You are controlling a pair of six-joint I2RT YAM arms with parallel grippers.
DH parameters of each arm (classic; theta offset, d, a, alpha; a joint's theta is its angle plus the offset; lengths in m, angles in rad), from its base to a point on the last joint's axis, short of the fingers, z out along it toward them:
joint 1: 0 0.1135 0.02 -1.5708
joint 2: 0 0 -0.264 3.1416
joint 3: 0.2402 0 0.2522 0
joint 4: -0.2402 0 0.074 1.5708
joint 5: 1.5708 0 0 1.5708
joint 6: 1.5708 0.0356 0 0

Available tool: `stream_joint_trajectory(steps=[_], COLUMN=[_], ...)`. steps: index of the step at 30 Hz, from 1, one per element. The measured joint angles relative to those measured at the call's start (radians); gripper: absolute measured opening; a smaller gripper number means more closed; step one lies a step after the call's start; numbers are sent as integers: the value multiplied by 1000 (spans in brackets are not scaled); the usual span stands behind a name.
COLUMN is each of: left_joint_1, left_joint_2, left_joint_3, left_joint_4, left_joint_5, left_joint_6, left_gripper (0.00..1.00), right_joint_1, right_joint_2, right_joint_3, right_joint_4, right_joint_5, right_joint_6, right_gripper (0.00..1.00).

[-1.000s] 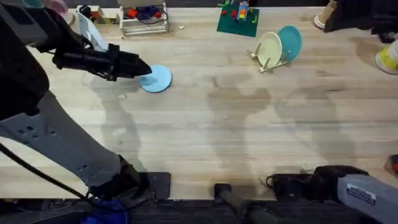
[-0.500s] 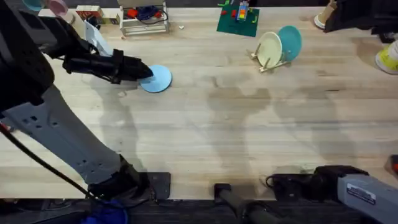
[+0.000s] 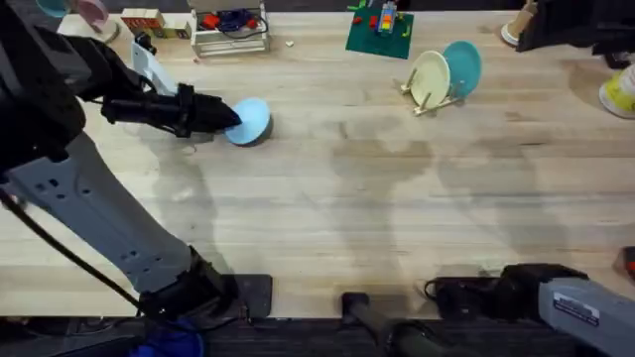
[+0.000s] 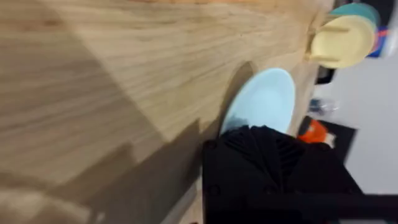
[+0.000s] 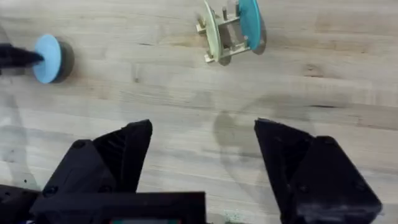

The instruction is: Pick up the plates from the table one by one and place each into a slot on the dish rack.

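The left gripper (image 3: 230,117) had its jaws clenched on the near-left rim of the pale blue plate (image 3: 252,120), toward the far left corner of the desk (image 3: 327,218), and the plate looked tipped up off the wood with its far edge perhaps just touching, though from where I stood that was hard to settle. In the left wrist view the plate (image 4: 264,99) ran straight out from the black jaws, its disc tilted over the planks and casting a shadow beneath. To do this step well, I judged the grip should be kept firm and shallow on the rim while the plate was raised fully off the desk, then turned upright before the long carry toward the far right, so that it would meet the pegs edge-first. The dish rack (image 3: 434,97) stood well apart from the plate, near the far edge right of the middle, already carrying a cream plate (image 3: 430,77) and a teal plate (image 3: 462,67) side by side; a free slot would need picking beside them without knocking either. The right gripper (image 5: 202,158) hung over the far right part of the desk with its jaws released and spread wide, grasping nothing.
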Motion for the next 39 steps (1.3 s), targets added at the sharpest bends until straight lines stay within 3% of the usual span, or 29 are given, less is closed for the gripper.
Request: stream_joint_trajectory(steps=[5, 30, 39], left_joint_1=[3, 2, 2], left_joint_2=[53, 58, 58], left_joint_3=[11, 15, 15], left_joint_4=[-15, -21, -21], left_joint_5=[78, 81, 81], left_joint_6=[6, 14, 15], left_gripper=[40, 41, 41], right_joint_1=[0, 0, 57], right_joint_2=[0, 4, 177], right_joint_3=[0, 0, 8], right_joint_4=[0, 11, 105], right_joint_5=[0, -36, -173], right_joint_6=[0, 29, 111], right_gripper=[994, 995, 993])
